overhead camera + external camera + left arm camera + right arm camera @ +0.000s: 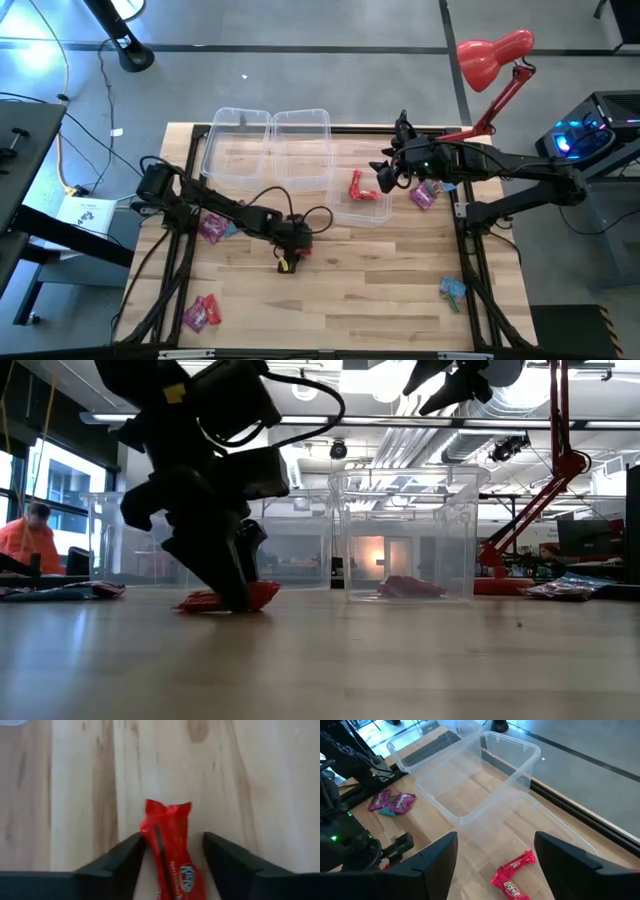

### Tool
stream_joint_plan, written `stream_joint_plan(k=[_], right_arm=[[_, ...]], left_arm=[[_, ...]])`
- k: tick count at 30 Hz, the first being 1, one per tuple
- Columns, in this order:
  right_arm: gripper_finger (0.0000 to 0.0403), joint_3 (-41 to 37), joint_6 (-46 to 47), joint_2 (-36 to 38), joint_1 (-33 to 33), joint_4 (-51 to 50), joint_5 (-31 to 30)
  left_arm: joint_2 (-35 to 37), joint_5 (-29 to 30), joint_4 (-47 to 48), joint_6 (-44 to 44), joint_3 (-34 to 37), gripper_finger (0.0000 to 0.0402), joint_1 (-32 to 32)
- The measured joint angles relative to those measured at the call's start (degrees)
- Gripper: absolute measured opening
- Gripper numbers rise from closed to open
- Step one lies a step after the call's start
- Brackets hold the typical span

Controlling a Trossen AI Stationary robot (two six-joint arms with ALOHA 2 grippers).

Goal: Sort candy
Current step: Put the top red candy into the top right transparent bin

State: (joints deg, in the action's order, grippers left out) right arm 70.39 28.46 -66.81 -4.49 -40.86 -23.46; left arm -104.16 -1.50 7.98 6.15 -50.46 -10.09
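Observation:
A red wrapped candy [170,855] lies flat on the table near its middle [290,263]. My left gripper [172,865] is down at the table over it, open, with one finger on each side [225,598]. My right gripper [492,865] is open and hovers above the rightmost of three clear bins [368,205]. Two other red candies lie on that bin's floor [357,185]. Purple-pink candies [212,228] and a light blue one lie on the table's left part. My left gripper comes at the red candy from above, its fingers lying along the wrapper's length. One finger [127,857] meets the wrapper's side edge [145,832]; the other finger [225,857] stands a little apart. The candy rests flat on the table.
Two more clear bins [237,145] [300,150] stand side by side at the far edge. More candies [422,195] lie at the near left [200,313], near right [453,290] and by the right arm. A red desk lamp [495,55] stands beyond the far right corner.

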Motion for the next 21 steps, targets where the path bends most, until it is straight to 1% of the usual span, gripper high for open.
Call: stream_joint_plan(k=[4,5,6,7,11,13,15,18,21], right_arm=[[0.0259,0.0,0.0,0.0,0.0,0.0,-0.1],[0.0259,0.0,-0.2,0.0,0.0,0.0,-0.2],[0.0259,0.0,-0.3,0.0,0.0,0.0,-0.3],[0.0259,0.0,-0.3,0.0,0.0,0.0,-0.3],[0.0259,0.0,-0.4,0.0,0.0,0.0,-0.3],[0.0259,0.0,-0.5,0.0,0.0,0.0,-0.3],[0.0259,0.0,-1.1,0.0,0.0,0.1,-0.4],[0.0259,0.0,-1.5,0.0,0.0,0.3,-0.5],[0.0259,0.0,-1.5,0.0,0.0,0.7,-0.7]], left_arm=[[3.0,-0.5,3.8,0.2,-0.9,0.0044,1.8],[4.2,-0.5,4.7,0.2,-1.2,0.0027,2.5],[5.6,-0.6,4.5,0.4,-2.1,0.0022,3.3],[7.3,-0.6,4.3,0.3,-3.3,0.0026,4.1],[14.6,-0.1,5.8,-3.9,-9.1,0.0062,6.5],[17.5,1.0,5.0,-7.1,-13.0,0.0064,7.1],[19.5,2.7,1.6,-11.5,-17.1,0.0054,7.8],[18.8,3.7,-2.5,-17.9,-21.9,0.0033,10.1],[14.8,3.7,-4.8,-19.7,-25.5,0.0025,12.8]])
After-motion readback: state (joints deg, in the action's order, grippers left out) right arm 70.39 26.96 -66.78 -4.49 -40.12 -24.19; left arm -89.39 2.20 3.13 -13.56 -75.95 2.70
